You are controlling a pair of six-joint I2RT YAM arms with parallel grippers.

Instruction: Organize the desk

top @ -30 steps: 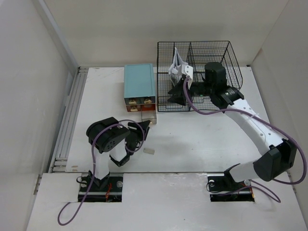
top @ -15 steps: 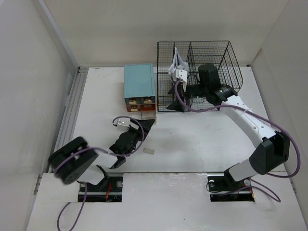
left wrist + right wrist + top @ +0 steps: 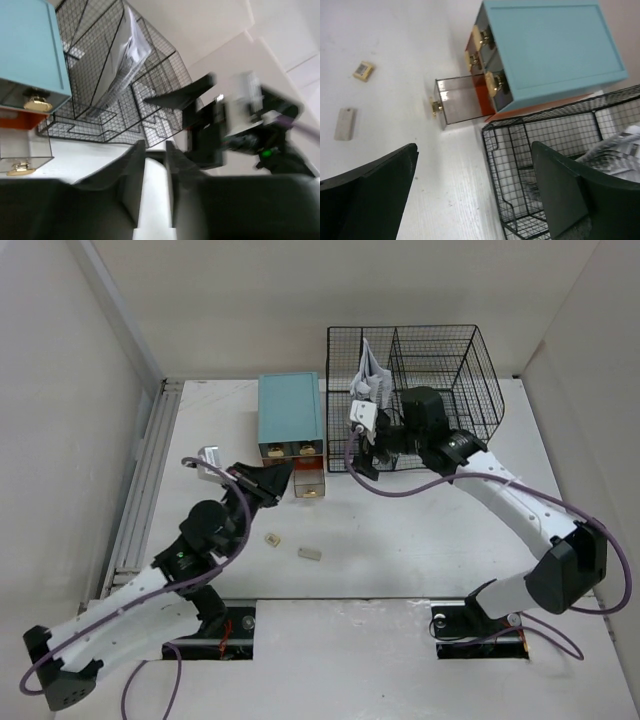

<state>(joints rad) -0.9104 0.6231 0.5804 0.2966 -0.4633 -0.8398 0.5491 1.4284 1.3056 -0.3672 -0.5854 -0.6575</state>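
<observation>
The desk point(image 3: 420, 540) is a white tabletop with a small beige block point(image 3: 270, 538) and a pale grey piece point(image 3: 309, 554) lying near its front. Both also show in the right wrist view, the block point(image 3: 363, 70) and the piece point(image 3: 345, 124). My left gripper point(image 3: 283, 485) hovers just left of an open clear drawer point(image 3: 308, 483). Its fingers point(image 3: 136, 165) stand a narrow gap apart with nothing between them. My right gripper point(image 3: 362, 455) is wide open and empty point(image 3: 475, 200) at the front left corner of the black mesh rack point(image 3: 440, 350).
A teal-topped drawer box point(image 3: 290, 412) stands at the back middle, its lower clear drawer point(image 3: 460, 100) pulled out. The mesh rack point(image 3: 545, 145) holds a draped cloth point(image 3: 368, 375). A ribbed rail point(image 3: 145, 480) runs along the left edge. Pale walls close in the sides.
My left gripper has risen from just in front of the drawer, uncovering the beige block. My right gripper has opened wider at the rack's front.
</observation>
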